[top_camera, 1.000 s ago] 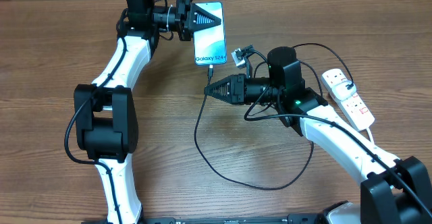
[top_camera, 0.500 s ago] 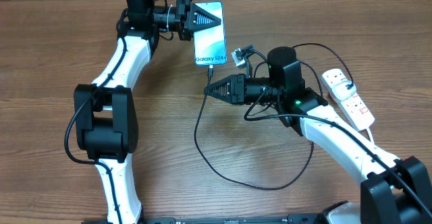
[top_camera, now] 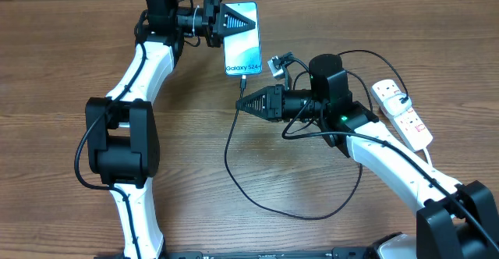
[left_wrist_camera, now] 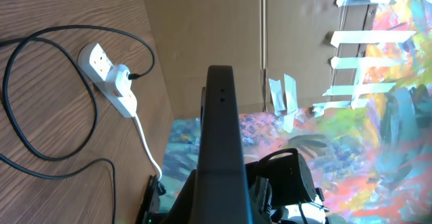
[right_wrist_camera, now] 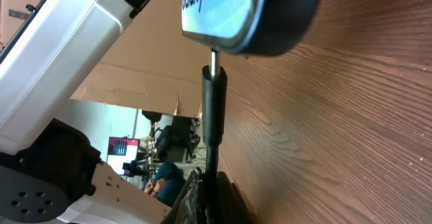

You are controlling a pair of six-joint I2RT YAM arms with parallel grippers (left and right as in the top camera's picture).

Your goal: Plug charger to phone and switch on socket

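Observation:
The phone (top_camera: 242, 44) is held in the air above the far middle of the table, screen up, with my left gripper (top_camera: 248, 22) shut on its upper end. In the left wrist view its dark edge (left_wrist_camera: 223, 136) runs straight out from between the jaws. My right gripper (top_camera: 242, 103) is shut on the charger (top_camera: 234, 161) just behind its black connector (right_wrist_camera: 213, 109). The connector's metal tip (right_wrist_camera: 213, 60) meets the phone's bottom edge (right_wrist_camera: 253, 18), with a short length of bare metal showing. The black cable loops across the table toward the socket (top_camera: 402, 111), a white strip at the right.
The socket's white cord (left_wrist_camera: 145, 140) trails off the table edge. A white plug (top_camera: 399, 97) sits in the strip. The slack cable loop (top_camera: 312, 212) lies in front of the right arm. A cardboard wall (left_wrist_camera: 209, 28) stands behind the table.

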